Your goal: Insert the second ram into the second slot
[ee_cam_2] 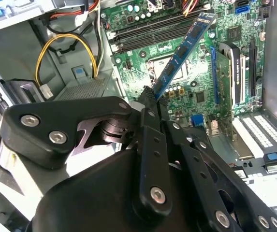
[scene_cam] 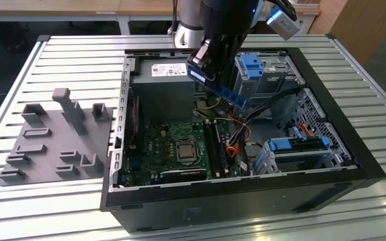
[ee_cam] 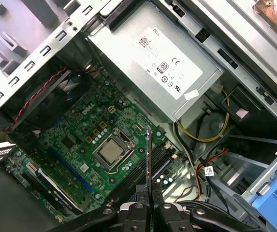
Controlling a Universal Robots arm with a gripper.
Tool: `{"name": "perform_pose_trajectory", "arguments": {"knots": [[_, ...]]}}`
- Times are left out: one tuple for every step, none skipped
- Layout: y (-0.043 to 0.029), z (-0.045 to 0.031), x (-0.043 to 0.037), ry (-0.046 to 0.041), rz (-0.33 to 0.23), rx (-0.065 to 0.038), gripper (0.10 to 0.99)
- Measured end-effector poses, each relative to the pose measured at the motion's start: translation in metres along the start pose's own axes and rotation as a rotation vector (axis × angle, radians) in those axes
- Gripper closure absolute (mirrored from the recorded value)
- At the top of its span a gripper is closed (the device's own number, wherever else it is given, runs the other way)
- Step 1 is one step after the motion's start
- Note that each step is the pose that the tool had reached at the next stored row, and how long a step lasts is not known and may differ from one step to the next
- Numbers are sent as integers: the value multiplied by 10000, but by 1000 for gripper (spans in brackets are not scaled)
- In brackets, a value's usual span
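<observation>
Blue and thin, the second ram [scene_cam: 228,94] hangs in the air over the open computer case [scene_cam: 247,201], which sits on the slatted metal table [scene_cam: 72,60]. The claw [scene_cam: 206,65] is closed on it, its fingers pinched onto the flat faces near the middle. The rest of the stick juts out free on both sides and slopes down toward the exterior view's right. In the second wrist view the ram [ee_cam_2: 184,53] reaches out from the claw [ee_cam_2: 148,94] across the green motherboard [ee_cam_2: 186,96], clear of it and touching nothing. In the first wrist view the ram [ee_cam: 149,154] is seen edge-on as a dark sliver. It rises from the claw [ee_cam: 149,193] and lies at a clear angle across the line of the memory slots [ee_cam: 145,176], just beside the processor socket [ee_cam: 110,152].

The ram is not seated. The memory slots [scene_cam: 216,145] lie well below it, and from here I can't tell whether the neighbouring slot is already filled.

It looks like a light, stiff little board, rigid along its length but easy to damage. The chips and the contact edge look like the fragile parts. A hold near the middle, on the flat faces and clear of that edge, seems sensible. With so much overhang, though, a small twist at the claw would swing either tip a good way.
</observation>
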State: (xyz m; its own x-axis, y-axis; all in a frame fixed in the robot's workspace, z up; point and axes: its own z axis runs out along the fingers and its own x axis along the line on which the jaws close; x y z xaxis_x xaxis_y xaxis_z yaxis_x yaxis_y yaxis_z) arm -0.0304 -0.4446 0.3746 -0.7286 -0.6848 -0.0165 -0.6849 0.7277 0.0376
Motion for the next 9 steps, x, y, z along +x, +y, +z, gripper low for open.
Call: {"name": "perform_pose_trajectory", "arguments": {"knots": [[0, 0, 0, -1, 32, 1, 949], [0, 0, 0, -2, 64, 1, 949], [0, 1, 0, -3, 95, 2, 949], [0, 1, 0, -4, 130, 3, 949], [0, 1, 0, -5, 164, 3, 949], [0, 1, 0, -7, 201, 4, 949], [0, 1, 0, -8, 234, 4, 949], [0, 1, 0, -9, 266, 5, 949], [0, 2, 0, -11, 297, 5, 949]]}}
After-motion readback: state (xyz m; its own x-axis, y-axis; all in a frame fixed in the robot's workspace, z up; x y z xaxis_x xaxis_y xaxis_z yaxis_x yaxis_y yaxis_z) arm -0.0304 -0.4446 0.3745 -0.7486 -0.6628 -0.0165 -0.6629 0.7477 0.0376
